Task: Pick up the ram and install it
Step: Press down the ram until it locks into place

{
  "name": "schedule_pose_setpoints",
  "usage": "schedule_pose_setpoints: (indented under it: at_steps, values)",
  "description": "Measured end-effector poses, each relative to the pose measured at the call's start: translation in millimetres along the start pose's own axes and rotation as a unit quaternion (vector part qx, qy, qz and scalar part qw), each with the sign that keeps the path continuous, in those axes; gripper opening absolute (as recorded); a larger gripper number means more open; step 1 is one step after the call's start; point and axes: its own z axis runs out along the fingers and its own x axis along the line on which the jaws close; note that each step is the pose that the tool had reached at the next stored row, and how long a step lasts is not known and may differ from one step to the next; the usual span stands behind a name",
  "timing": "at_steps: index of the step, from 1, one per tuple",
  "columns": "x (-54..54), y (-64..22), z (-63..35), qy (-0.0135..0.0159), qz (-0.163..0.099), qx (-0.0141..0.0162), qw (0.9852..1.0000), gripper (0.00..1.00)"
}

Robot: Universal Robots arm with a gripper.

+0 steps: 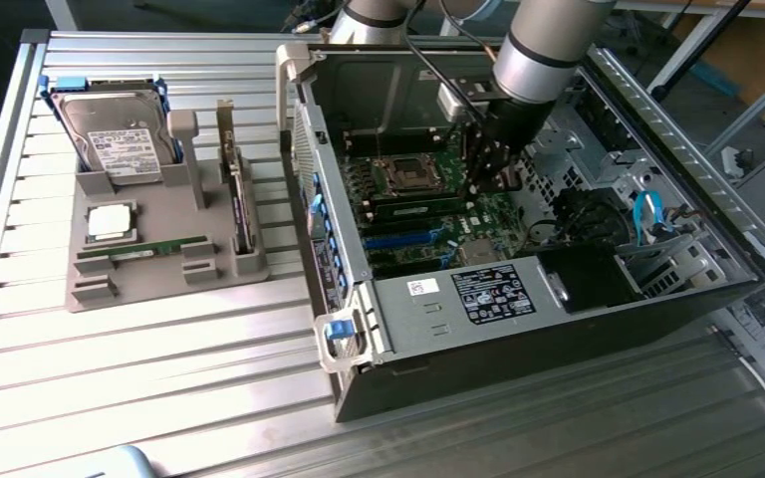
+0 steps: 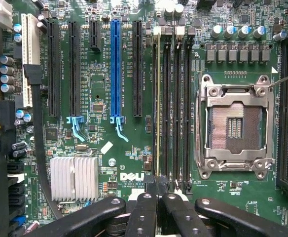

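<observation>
A ram (image 2: 157,98) stands edge-on in the memory slot nearest the blue connector, matching the slot's length; in the exterior view it is a green strip (image 1: 416,206) beside the processor socket (image 1: 406,174). My gripper (image 2: 157,190) is shut, its black fingers (image 2: 144,207) meeting over the near end of that stick. Whether they touch it I cannot tell. From outside, the gripper (image 1: 496,184) hangs inside the open computer case, at the slots' end toward the exterior view's right. Another green ram stick (image 1: 143,247) stands on edge in the grey holder (image 1: 156,289).
The holder also carries a hard drive (image 1: 117,139), a square silver processor (image 1: 111,221) and an upright expansion card (image 1: 236,199). The case walls (image 1: 489,299) surround the motherboard. An empty processor socket (image 2: 235,128) and a silver heatsink (image 2: 75,177) flank the slots.
</observation>
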Motion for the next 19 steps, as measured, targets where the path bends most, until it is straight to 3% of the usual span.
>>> schedule_pose_setpoints:
  at_steps: [12,19]
  values:
    - [0.0,0.2,4.1,0.0002,0.0,-0.0001,1.0,0.1]
    - [0.0,0.3,-1.7,0.0,0.0,0.0,1.0,0.1]
